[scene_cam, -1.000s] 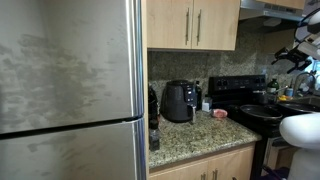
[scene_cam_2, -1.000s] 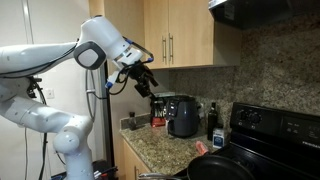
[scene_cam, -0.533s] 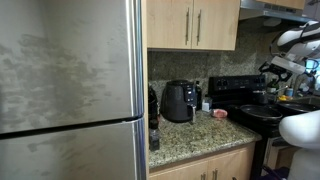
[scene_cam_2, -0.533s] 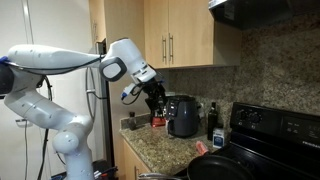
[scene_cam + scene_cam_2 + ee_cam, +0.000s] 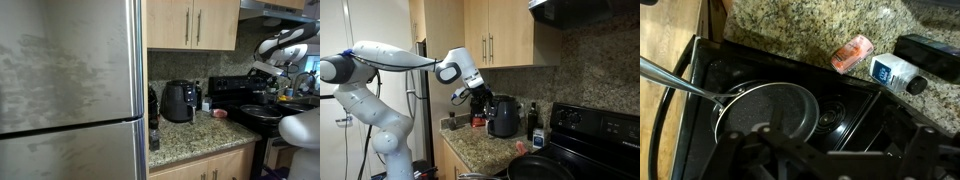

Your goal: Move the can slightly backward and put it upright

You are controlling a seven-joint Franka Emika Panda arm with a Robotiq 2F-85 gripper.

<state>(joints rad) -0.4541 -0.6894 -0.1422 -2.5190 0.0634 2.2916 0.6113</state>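
The can (image 5: 852,53) is small and pinkish-red. It lies on its side on the granite counter next to the stove edge in the wrist view. It also shows in both exterior views (image 5: 219,115) (image 5: 520,148). My gripper (image 5: 830,162) hangs in the air above the stove, well short of the can. Its dark, blurred fingers are spread wide with nothing between them. It shows high over the stove in an exterior view (image 5: 262,72) and near the air fryer in an exterior view (image 5: 470,95).
A black air fryer (image 5: 178,100) stands at the back of the counter. A frying pan (image 5: 765,112) sits on the black stove. A white bottle with a dark cap (image 5: 892,72) lies beside the can. A steel fridge (image 5: 70,90) fills the side. Cabinets hang overhead.
My arm has swung down and in, from high up toward the stove and counter. The can has not moved.
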